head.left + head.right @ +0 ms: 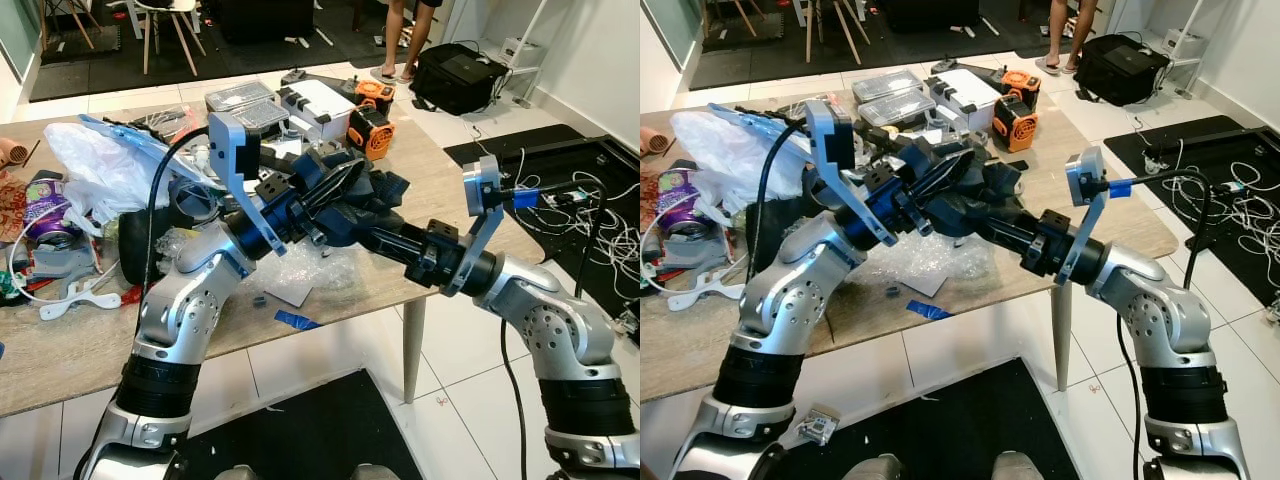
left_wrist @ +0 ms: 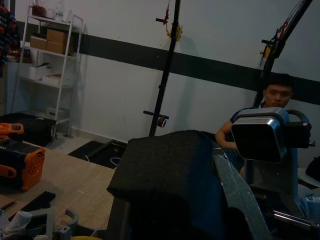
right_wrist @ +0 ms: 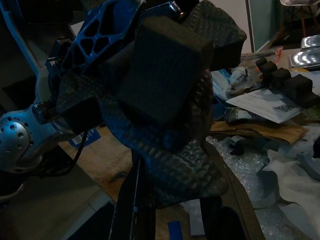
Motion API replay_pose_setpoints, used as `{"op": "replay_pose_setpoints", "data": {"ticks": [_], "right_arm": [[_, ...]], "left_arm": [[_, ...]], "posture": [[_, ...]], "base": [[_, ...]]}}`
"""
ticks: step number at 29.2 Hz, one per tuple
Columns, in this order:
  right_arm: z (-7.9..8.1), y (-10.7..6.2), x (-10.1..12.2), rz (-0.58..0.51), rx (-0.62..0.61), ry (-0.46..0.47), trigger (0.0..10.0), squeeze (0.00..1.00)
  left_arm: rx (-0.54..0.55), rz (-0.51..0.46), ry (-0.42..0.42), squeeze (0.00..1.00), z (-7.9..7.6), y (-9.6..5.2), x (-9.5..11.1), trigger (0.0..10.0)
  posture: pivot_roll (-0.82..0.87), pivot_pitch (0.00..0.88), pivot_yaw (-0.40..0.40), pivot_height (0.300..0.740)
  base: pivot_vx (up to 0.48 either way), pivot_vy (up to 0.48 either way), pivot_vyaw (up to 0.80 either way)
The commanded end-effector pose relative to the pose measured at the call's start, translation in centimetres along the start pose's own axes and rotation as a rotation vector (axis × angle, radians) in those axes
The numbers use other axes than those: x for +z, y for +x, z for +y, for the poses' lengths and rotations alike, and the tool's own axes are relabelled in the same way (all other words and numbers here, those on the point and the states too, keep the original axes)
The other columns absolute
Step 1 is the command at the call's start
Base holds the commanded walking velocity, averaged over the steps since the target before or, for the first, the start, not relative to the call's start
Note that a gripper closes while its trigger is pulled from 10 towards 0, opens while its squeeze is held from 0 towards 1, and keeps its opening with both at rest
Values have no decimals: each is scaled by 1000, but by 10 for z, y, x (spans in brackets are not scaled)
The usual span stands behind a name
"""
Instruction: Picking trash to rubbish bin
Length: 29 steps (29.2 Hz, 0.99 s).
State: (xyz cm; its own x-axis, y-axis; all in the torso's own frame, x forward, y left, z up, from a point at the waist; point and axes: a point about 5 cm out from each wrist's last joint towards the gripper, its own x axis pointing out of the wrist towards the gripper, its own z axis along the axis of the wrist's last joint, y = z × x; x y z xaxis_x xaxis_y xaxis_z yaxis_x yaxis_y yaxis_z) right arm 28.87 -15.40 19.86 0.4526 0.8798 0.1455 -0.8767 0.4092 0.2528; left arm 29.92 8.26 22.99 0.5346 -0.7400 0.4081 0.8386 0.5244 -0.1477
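Note:
A bundle of black foam (image 1: 385, 190), a smooth block on a ribbed sheet, hangs above the middle of the wooden table (image 1: 60, 350). My left gripper (image 1: 345, 185) reaches in from the left and is shut on its near side; the block (image 2: 165, 170) looms right in front of the left wrist camera. From the right comes my right gripper (image 1: 375, 225), shut on the ribbed sheet (image 3: 175, 150) from below, one finger (image 3: 132, 205) showing at its lower edge. The fingertips of both are buried in foam, except one of the left gripper's, which shows over it.
Clutter covers the table: a white plastic bag (image 1: 100, 165), clear boxes (image 1: 245, 100), an orange-black device (image 1: 372, 128), bubble wrap (image 1: 335, 270), blue tape (image 1: 297, 320). Cables (image 1: 600, 220) lie on the floor at right. A person's legs (image 1: 400, 40) stand beyond; another person (image 2: 272, 100) sits nearby.

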Motion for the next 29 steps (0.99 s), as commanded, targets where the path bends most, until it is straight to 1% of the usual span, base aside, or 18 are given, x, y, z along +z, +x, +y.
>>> {"op": "replay_pose_setpoints", "data": {"ticks": [1,2,3,13,18,23,24,25,26,29], "right_arm": [[10,0,12,-45,86,-58,10000,0],[8,0,14,-62,78,-49,10000,149],[8,0,15,-73,80,-45,10000,1000],[7,-2,18,-89,83,-49,10000,1000],[7,-3,18,-89,81,-50,10000,1000],[8,-3,15,-60,86,-55,10000,1000],[8,-3,14,-53,83,-55,10000,341],[8,-3,13,-49,81,-56,10000,341],[8,-3,12,-43,75,-58,10000,0],[6,-4,10,-32,62,-61,10000,0]], "left_arm": [[235,10,52,0,34,-26,4,0],[232,11,50,0,34,-25,3,0],[228,11,47,0,33,-24,2,0],[216,11,44,0,32,-23,2,0],[215,12,55,0,33,-24,2,0],[240,15,108,0,38,-29,7,0],[252,12,117,0,39,-30,9,4118],[261,10,123,0,40,-31,10,4118],[271,7,127,0,41,-32,11,10000],[301,9,128,0,44,-36,11,10000]], "posture": [[-74,0,-24,740],[-75,0,-25,740],[-74,0,-25,740],[-75,0,-22,740],[-75,0,-22,740],[-74,0,-24,740],[-74,0,-24,740],[-74,0,-24,740],[-74,0,-24,740],[-72,0,-24,740]], "base": [[0,0,0],[0,0,0],[0,0,0],[0,0,0],[0,0,0],[0,0,0],[0,0,0],[0,0,0],[0,0,0],[0,0,0]]}}
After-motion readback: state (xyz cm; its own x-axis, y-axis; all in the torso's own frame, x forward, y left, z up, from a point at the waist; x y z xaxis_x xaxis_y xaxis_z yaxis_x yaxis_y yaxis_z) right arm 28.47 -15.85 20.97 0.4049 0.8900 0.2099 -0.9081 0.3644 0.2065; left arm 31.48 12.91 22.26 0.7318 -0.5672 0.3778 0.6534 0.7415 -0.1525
